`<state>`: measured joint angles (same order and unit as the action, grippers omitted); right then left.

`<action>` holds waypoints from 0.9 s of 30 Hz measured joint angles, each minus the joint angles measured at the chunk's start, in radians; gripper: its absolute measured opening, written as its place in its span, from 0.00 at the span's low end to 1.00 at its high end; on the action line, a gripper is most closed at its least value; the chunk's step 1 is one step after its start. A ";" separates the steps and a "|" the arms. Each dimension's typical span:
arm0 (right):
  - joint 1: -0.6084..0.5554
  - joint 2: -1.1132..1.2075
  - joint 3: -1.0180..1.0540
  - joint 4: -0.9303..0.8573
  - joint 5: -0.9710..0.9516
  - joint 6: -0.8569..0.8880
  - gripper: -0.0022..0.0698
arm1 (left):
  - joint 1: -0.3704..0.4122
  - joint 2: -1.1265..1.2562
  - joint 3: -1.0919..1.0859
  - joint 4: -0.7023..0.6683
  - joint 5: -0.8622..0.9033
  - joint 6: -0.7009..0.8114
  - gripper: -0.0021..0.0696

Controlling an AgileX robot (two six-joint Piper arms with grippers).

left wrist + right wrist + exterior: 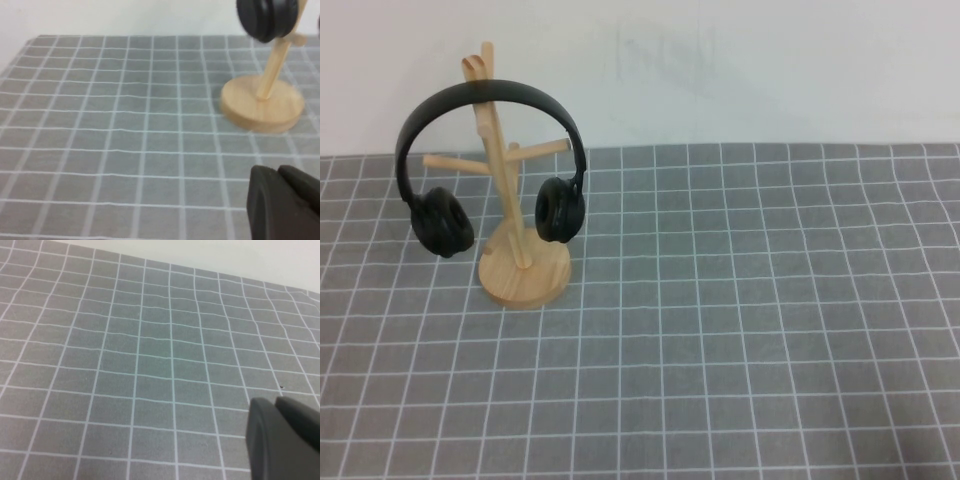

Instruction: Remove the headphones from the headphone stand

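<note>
Fingers first: both sets are fully closed, with nothing in them. On the left gripper (pixel 285 205) only a dark rounded chunk of it pokes into the corner of its own wrist camera, hovering above the grey checked cloth on the tabletop (pixel 125 125), near the stand but not touching anything. Same deal with the right gripper (pixel 285 440): just a dark blob at the edge of its wrist camera, with nothing but grid cloth under it. Neither arm shows up in the overhead shot at all.

Moving outward, the headphone stand (pixel 523 270) sits on the far left part of the tabletop (pixel 770 330), close to the white wall behind it. It's the light wooden tree type, with a round disc base, a slim pole leaning a bit, and pegs angling off it. The headphones (pixel 485 95) hang on it, the headband draped over the upper pegs near the top of the pole. One ear cup dangles to the left of the pole, clear of the base; the other hangs just to the right of the pole, above the base. From the left wrist camera you get the base and lower pole (pixel 262 102), with one black ear cup (pixel 265 17) up beside the pole.
</note>
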<state>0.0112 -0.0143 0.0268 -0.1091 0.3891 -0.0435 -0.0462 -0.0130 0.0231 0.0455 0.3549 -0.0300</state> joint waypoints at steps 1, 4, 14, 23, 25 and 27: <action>0.000 0.000 0.000 0.000 0.000 0.000 0.02 | 0.000 0.000 0.000 -0.022 -0.010 -0.015 0.02; 0.000 0.000 0.000 0.000 0.000 0.000 0.02 | 0.000 0.000 0.002 -0.124 -0.060 -0.091 0.02; 0.000 0.000 0.000 0.000 0.000 0.000 0.02 | 0.000 0.000 0.002 -0.331 -0.268 -0.202 0.02; 0.000 0.000 0.000 0.000 0.000 0.000 0.02 | 0.000 0.101 -0.185 -0.333 -0.018 -0.166 0.02; 0.000 0.000 0.000 0.000 0.000 0.000 0.02 | 0.000 0.206 -0.298 -0.333 0.094 -0.089 0.02; 0.000 0.000 0.000 0.000 0.000 0.000 0.02 | 0.000 0.319 -0.402 -0.333 0.197 -0.003 0.02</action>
<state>0.0112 -0.0143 0.0268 -0.1091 0.3891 -0.0435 -0.0462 0.3061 -0.3790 -0.2876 0.5515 -0.0334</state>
